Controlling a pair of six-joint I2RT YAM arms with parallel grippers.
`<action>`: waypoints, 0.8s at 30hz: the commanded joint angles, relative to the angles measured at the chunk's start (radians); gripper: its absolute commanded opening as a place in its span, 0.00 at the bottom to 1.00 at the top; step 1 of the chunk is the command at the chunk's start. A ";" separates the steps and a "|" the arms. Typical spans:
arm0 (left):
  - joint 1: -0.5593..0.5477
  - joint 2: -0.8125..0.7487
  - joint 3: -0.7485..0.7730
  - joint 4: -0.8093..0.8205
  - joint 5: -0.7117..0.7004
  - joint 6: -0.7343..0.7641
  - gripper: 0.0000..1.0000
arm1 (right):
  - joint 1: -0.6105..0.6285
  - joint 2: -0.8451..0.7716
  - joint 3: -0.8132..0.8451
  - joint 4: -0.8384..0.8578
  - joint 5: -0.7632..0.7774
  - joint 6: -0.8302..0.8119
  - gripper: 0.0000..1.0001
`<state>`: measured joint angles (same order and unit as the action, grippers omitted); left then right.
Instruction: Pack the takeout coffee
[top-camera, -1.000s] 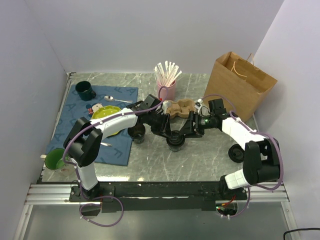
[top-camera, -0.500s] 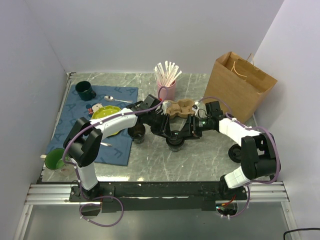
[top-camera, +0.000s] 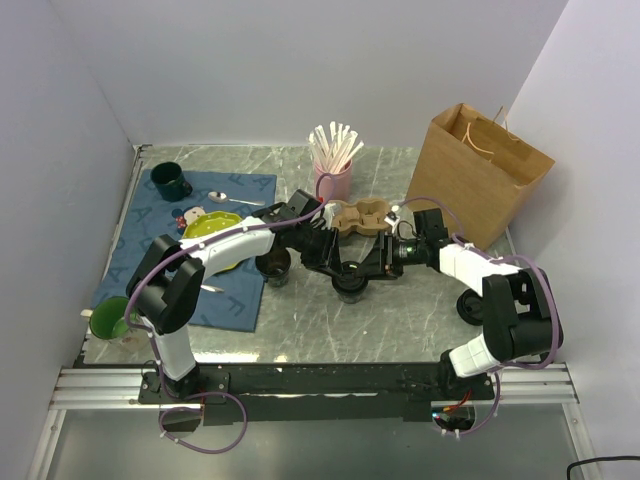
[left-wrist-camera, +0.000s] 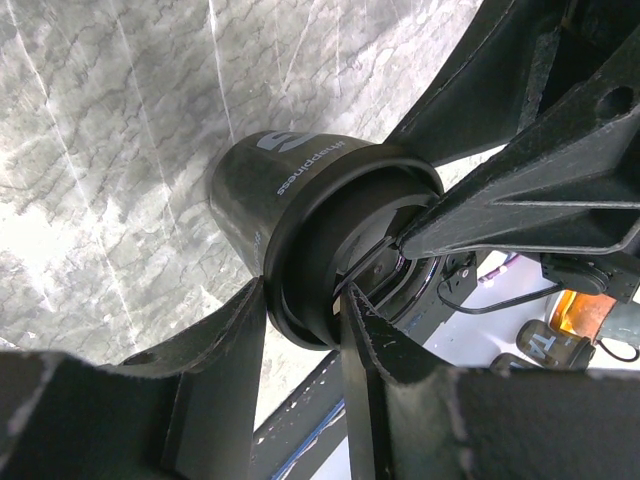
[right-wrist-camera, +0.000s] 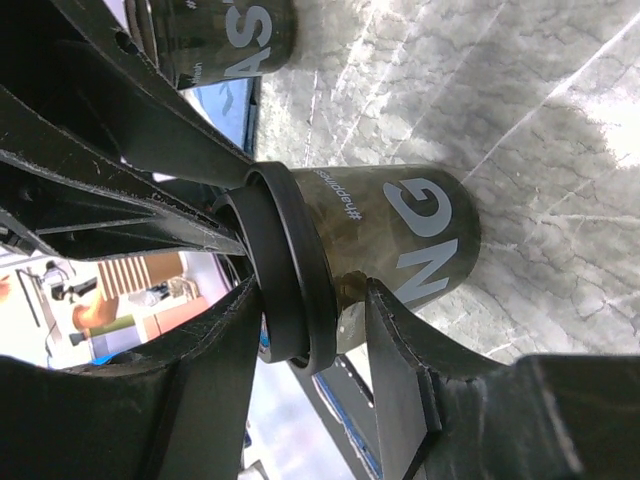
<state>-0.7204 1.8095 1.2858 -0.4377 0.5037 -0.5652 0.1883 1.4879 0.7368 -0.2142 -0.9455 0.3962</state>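
Observation:
A dark takeout coffee cup (top-camera: 350, 289) with white lettering stands at mid table, a black lid (left-wrist-camera: 300, 250) on its top. Both grippers meet over it. My left gripper (left-wrist-camera: 303, 300) is partly open around the lid's rim, one finger outside and one on the lid's top. My right gripper (right-wrist-camera: 315, 295) holds the same cup (right-wrist-camera: 410, 230), one finger across the lid (right-wrist-camera: 290, 260) and the other against the cup wall just under the rim. A second dark cup (top-camera: 273, 265) stands open just to the left. The cardboard cup carrier (top-camera: 362, 217) lies behind, and the brown paper bag (top-camera: 478, 180) stands open at back right.
A loose black lid (top-camera: 472, 305) lies beside the right arm. A pink holder of white stirrers (top-camera: 333, 175) stands at the back. On the blue mat (top-camera: 160, 260) at left are a green bowl (top-camera: 205, 228), a dark mug (top-camera: 170, 182) and a spoon (top-camera: 232, 199). A green cup (top-camera: 108, 318) sits front left.
My right gripper has narrowed its jaws around the cup's top and has come down a little. The left gripper and the cup have stayed put.

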 joint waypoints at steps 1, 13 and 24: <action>-0.014 0.108 -0.092 -0.141 -0.215 0.060 0.37 | 0.022 0.066 -0.088 -0.018 0.116 -0.054 0.39; -0.010 0.094 -0.019 -0.188 -0.192 0.065 0.41 | -0.030 0.055 -0.131 -0.011 0.074 -0.062 0.33; -0.007 0.088 0.061 -0.168 -0.015 0.045 0.52 | -0.020 0.037 -0.068 -0.059 0.108 -0.017 0.34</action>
<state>-0.7238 1.8431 1.3579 -0.5224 0.5041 -0.5606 0.1455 1.4952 0.6914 -0.1547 -1.0134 0.4217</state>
